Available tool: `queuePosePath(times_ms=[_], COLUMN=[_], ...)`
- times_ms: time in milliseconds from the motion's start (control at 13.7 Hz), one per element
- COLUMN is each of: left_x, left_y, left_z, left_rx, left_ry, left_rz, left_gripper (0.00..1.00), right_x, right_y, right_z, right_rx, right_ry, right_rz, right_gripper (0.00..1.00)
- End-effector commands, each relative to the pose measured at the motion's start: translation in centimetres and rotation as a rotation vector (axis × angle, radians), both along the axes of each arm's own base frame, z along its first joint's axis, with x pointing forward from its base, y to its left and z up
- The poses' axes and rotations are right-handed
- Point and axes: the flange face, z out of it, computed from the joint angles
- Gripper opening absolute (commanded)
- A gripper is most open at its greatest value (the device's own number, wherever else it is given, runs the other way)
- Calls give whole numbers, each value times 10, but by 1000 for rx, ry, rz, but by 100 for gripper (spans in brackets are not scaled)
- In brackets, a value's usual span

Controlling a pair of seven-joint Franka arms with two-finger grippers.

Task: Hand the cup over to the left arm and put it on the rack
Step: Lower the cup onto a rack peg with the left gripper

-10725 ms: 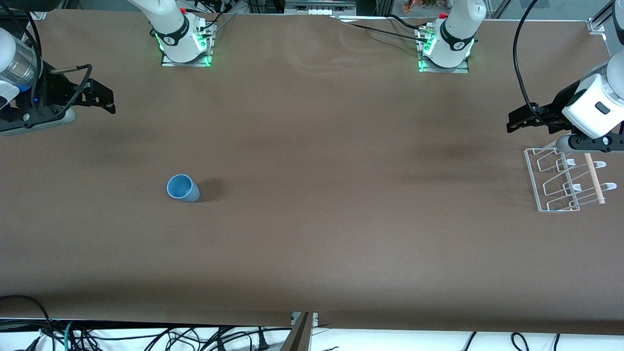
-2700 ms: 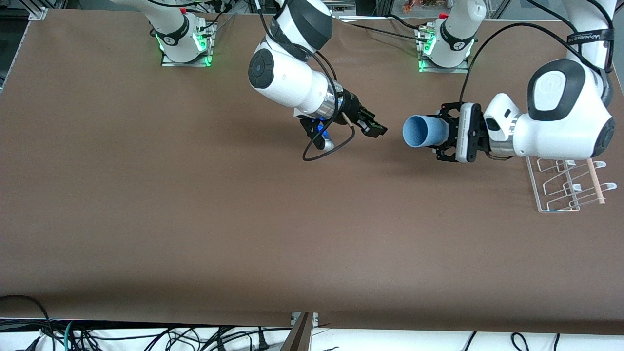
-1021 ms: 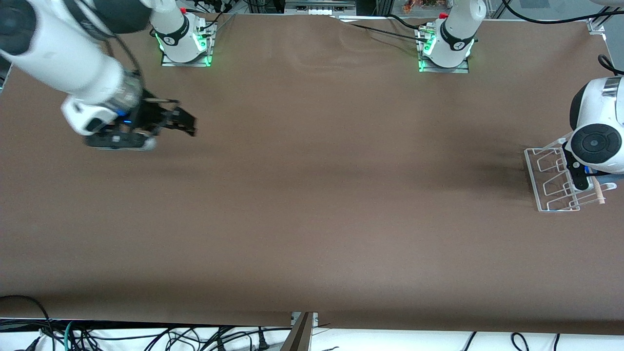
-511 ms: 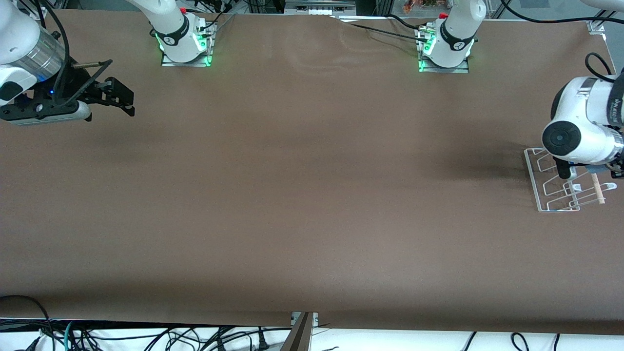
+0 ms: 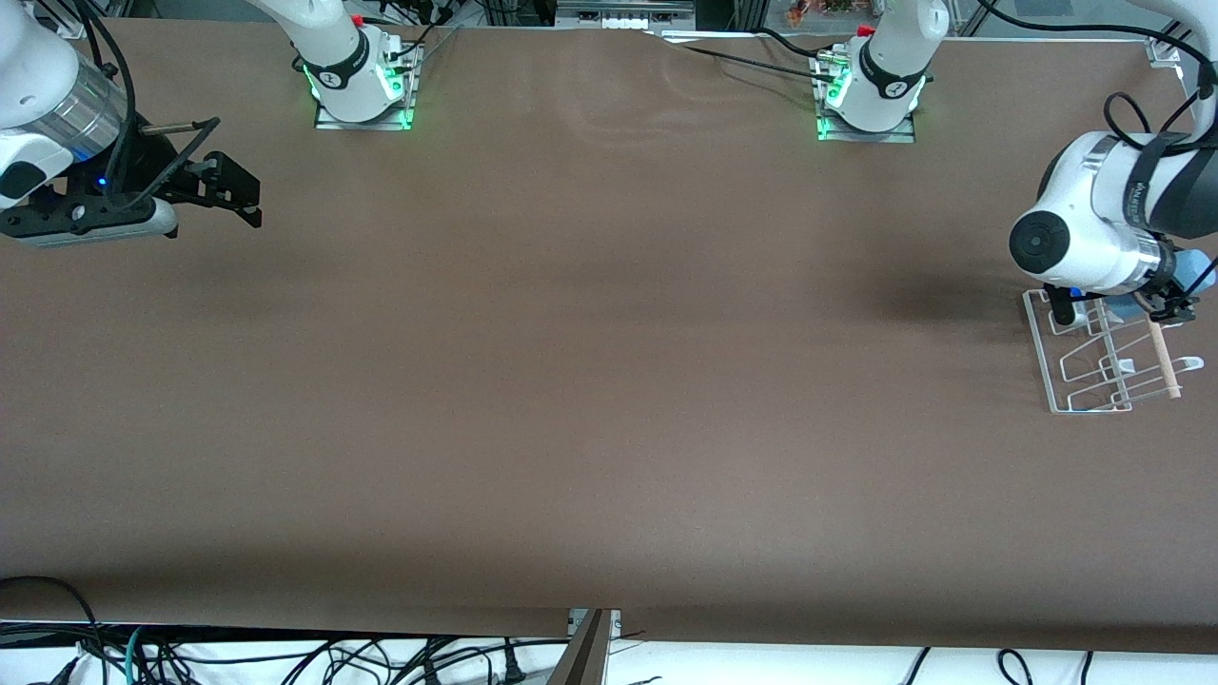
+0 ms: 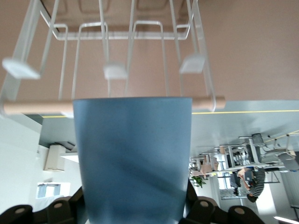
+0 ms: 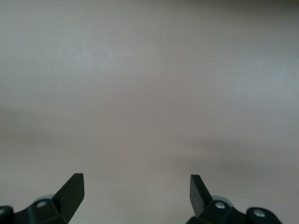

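Observation:
My left gripper (image 5: 1172,290) is shut on the light-blue cup (image 5: 1197,268) and holds it on its side in the air over the white wire rack (image 5: 1094,381), at the rack's end farther from the front camera. In the left wrist view the cup (image 6: 133,158) fills the middle between the black fingers (image 6: 196,210), with the rack's prongs (image 6: 117,35) and wooden dowel (image 6: 205,101) just past its rim. My right gripper (image 5: 238,190) is open and empty over the table at the right arm's end; it also shows in the right wrist view (image 7: 135,186).
The rack stands near the table's edge at the left arm's end. Both arm bases (image 5: 362,86) (image 5: 871,95) stand along the table's back edge. The brown table top (image 5: 609,381) is bare between the arms.
The left arm has moved with the cup toward the rack's end farther from the front camera. The right arm has stayed still, open at its end of the table.

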Motion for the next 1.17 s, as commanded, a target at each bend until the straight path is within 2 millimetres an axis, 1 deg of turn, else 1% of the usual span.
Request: queuePosePath(times_ms=[0,146,219,292,365,511,657,803,876,1094], left_x=[-15,-24,-28,-29,-29,-30,-29,-28,-28,-29], left_y=[-4,-5,-7,-7,-6,-3,-1,-1,0,5], left_z=[-7,-21,-27,-27,-25,-18,-15,-2,3,9], left_rx=[4,21,15,13,13,13,14,12,12,9], left_ry=[-32,-45,-45,-44,-46,-40,-37,-23,-15,2], left_rz=[-17,-20,-27,-29,-28,-34,-34,-52,-58,-60], left_gripper=[0,0,0,0,0,0,0,0,0,0], right_x=[-2,-1,2,6,8,12,17,19,20,21], right_y=[-10,-15,-22,-28,-28,-34,-40,-35,-37,-38], right_z=[0,-3,-6,-4,-3,-7,-9,-11,-12,-10], right_rx=[-12,-13,-12,-9,1,0,4,-3,2,-5], right_ry=[-4,8,13,4,-2,-6,-18,-22,-23,-33], right_rz=[-9,-28,-26,-34,-41,-49,-63,-55,-57,-58], right_gripper=[100,100,100,100,100,100,100,100,100,100])
